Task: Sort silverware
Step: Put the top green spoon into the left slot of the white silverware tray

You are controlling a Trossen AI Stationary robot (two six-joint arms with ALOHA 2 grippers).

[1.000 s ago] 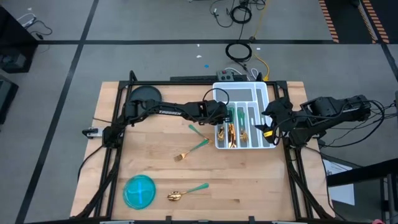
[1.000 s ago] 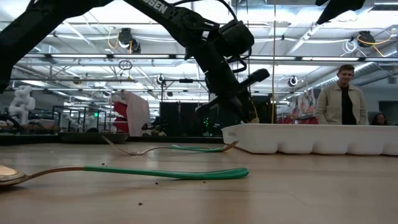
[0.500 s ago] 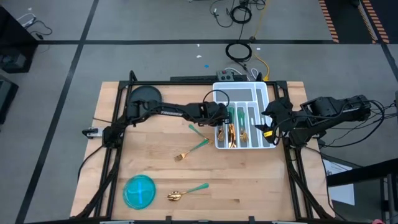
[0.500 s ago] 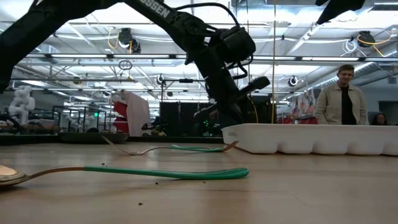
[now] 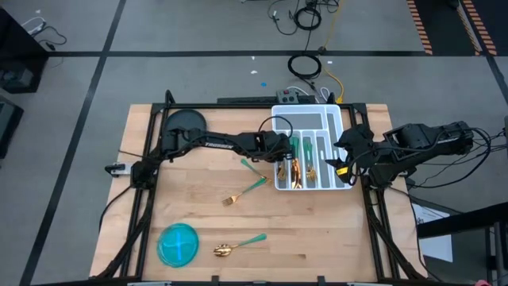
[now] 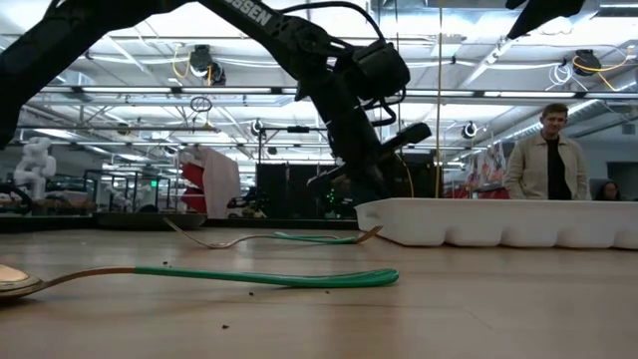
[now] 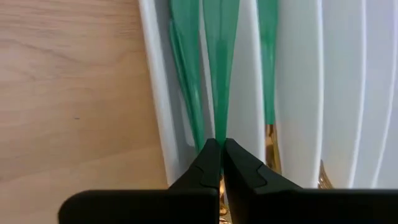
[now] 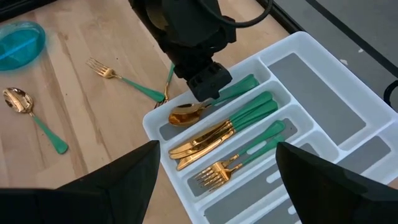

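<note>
- The desk [image 5: 198, 199] is flat, pale wood with soft grain lines, and it is carrying everything.
- The white tray [image 5: 337, 119] is sitting at the far right part of the desk. It is smooth plastic with long slots.
- The left arm is reaching across to the tray's near-left slot. The left pincer [image 7: 221, 149] is squeezed tight on the thin green handle of a spoon [image 8: 189, 113], whose gold bowl is lying in that slot.
- The right pincer [image 8: 214, 165] is waiting just by the tray's right side, with its fingers spread wide and holding nothing.
- The round blue bowl [image 5: 178, 243] is sitting at the near left of the desk.
- It looks like the spoon is being put away now. Next, the left pincer needs to let go and lift away.
- Two forks [image 5: 243, 191] and another spoon [image 5: 236, 245] are lying loose on the wood, waiting. More shiny gold pieces with slim green handles are already lying in the slots.
</note>
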